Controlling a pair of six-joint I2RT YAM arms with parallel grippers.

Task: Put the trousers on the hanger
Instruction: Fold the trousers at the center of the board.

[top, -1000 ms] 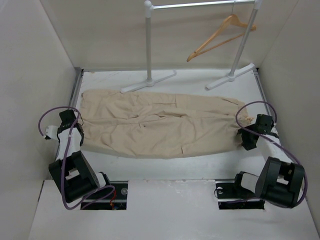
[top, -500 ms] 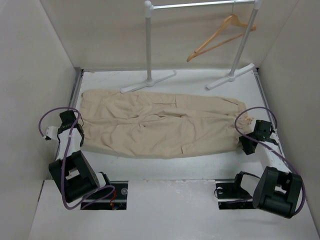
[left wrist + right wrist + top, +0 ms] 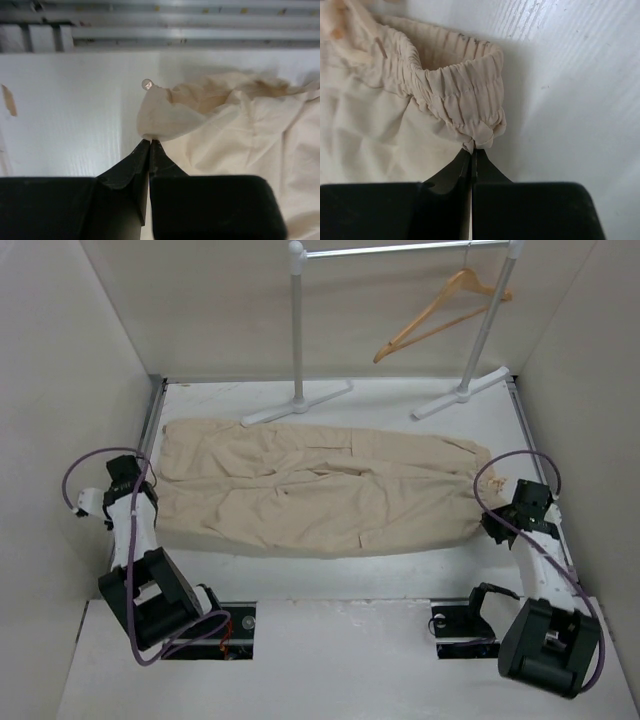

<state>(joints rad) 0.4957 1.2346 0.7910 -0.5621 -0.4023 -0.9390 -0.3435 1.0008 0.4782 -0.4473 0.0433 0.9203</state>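
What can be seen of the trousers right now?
Beige soft cotton-looking trousers with side cargo pockets lie flat and wrinkled lengthwise across the white table. The left gripper is shut on a fabric corner by a metal snap at one end; the right gripper is shut on the gathered elastic cuff at the other.

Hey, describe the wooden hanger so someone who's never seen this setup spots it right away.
Start at the white garment rack standing at the far side of the table. The hanger hangs tilted from its top rail, beside the right post. It alone is light-brown wood, unlike the white rack and beige trousers.
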